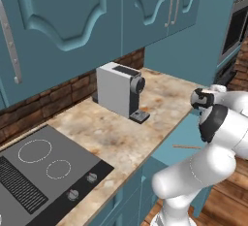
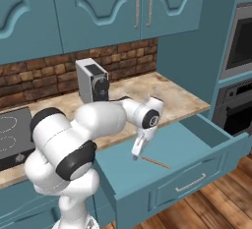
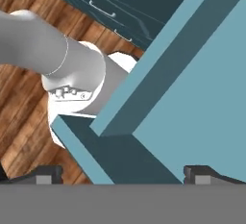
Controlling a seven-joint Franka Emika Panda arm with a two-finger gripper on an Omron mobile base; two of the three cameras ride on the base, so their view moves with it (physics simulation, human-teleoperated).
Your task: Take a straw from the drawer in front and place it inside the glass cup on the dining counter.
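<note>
The teal drawer (image 2: 216, 135) stands pulled open below the brick-backed counter. On its floor lies the thin tan-orange straw (image 2: 156, 162), also visible past the arm as straw (image 1: 187, 147). My gripper (image 2: 136, 152) hangs open well above the drawer floor, a little left of the straw's near end and not touching it. In the hand view the two open fingertips (image 3: 48, 175) frame a corner of the drawer (image 3: 202, 107), with nothing between them. The glass cup and the dining counter are out of view.
A grey coffee machine (image 1: 118, 90) stands on the stone counter (image 1: 160, 99), with a cooktop (image 1: 38, 171) to its left. Teal cupboard doors (image 2: 123, 12) hang above. A built-in oven (image 2: 238, 51) is at the right. Wooden floor (image 2: 206, 215) lies in front of the drawer.
</note>
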